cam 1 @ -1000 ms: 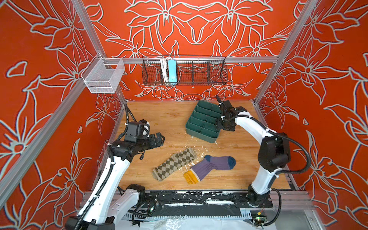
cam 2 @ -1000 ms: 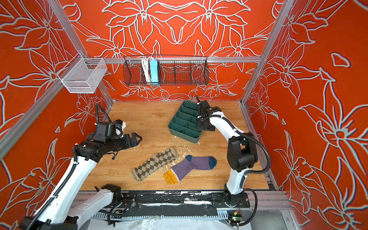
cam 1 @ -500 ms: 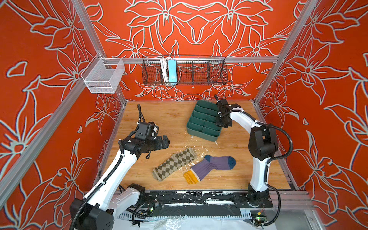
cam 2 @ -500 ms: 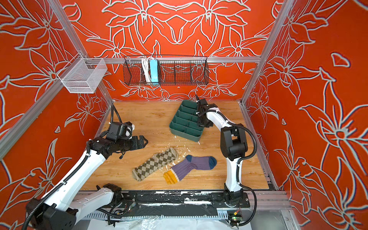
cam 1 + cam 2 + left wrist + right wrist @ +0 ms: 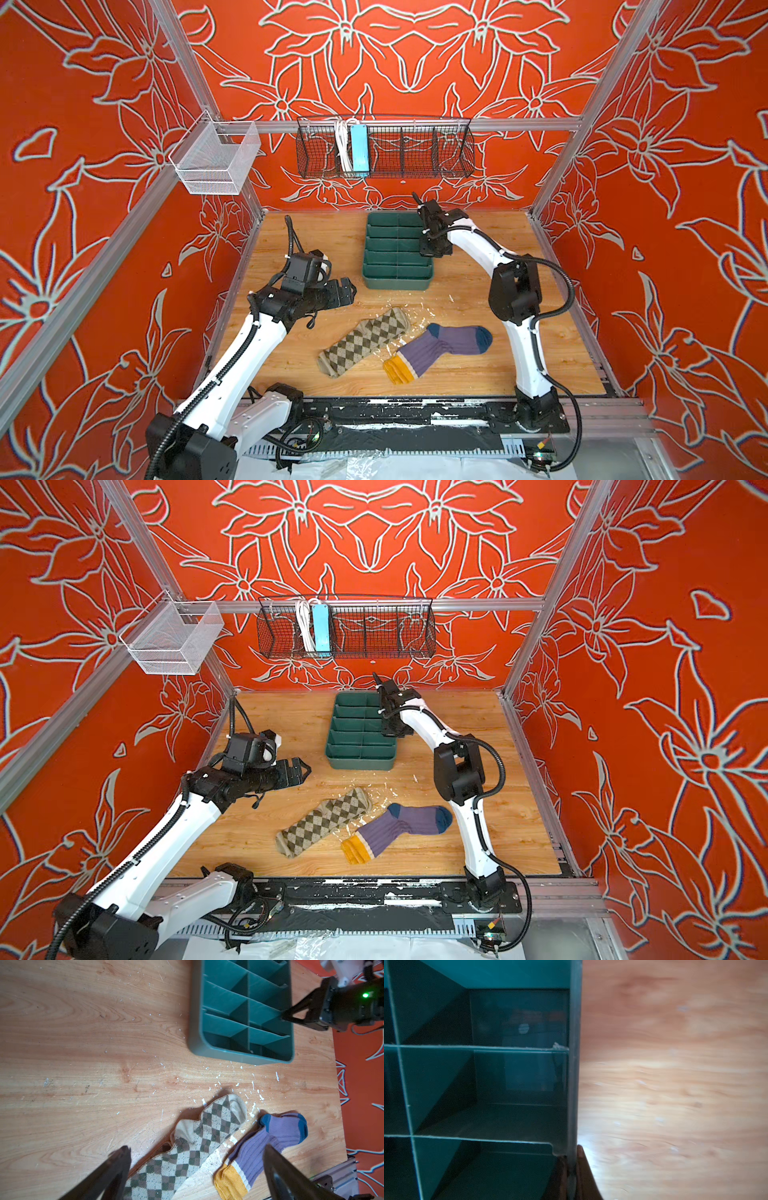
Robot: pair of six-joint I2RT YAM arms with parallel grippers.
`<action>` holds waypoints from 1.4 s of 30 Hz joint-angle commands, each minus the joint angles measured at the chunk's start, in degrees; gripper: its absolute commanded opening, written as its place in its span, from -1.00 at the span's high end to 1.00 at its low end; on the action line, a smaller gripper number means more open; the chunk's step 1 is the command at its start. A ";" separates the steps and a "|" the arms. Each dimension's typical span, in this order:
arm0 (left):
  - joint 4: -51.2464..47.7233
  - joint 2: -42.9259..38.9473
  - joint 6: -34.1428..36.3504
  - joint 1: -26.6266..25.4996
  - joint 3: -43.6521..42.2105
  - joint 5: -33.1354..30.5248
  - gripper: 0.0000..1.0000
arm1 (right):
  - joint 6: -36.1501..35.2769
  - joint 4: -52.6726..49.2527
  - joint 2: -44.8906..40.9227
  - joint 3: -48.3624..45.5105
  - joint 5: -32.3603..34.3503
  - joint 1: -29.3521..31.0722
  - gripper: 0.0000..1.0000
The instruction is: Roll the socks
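wood-grain table [image 5: 478, 374], light scuffs. green divided tray [image 5: 397, 284] sits flat at back-centre, long axis running front to back, two columns of compartments. both socks flat and unrolled near front-centre, well apart from tray. argyle sock [image 5: 365, 338] lies diagonal, toe end toward the tray, cuff toward front-left. purple sock [image 5: 444, 345] just beside it on the right, bent at the heel, mustard cuff toward front edge, teal toe pointing right. thin strip of bare wood between them. white flecks [image 5: 236, 1084] scattered on the wood between tray and socks
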 commanded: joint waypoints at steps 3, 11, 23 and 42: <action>0.06 -1.43 0.32 -0.31 0.31 -0.13 -0.95 | 2.71 -4.39 6.31 12.00 -0.99 5.29 1.00; -1.92 -6.50 2.78 -0.31 0.55 0.92 -0.95 | 7.95 -2.10 11.85 17.85 -3.87 9.93 1.00; -3.04 -6.02 8.64 -0.72 5.58 5.29 -0.95 | 4.05 -4.78 5.31 17.82 -0.73 10.35 0.05; 3.68 -2.40 16.68 -28.66 -1.73 -4.22 -0.95 | 9.53 -4.52 -43.74 -43.12 -12.84 -0.75 -0.71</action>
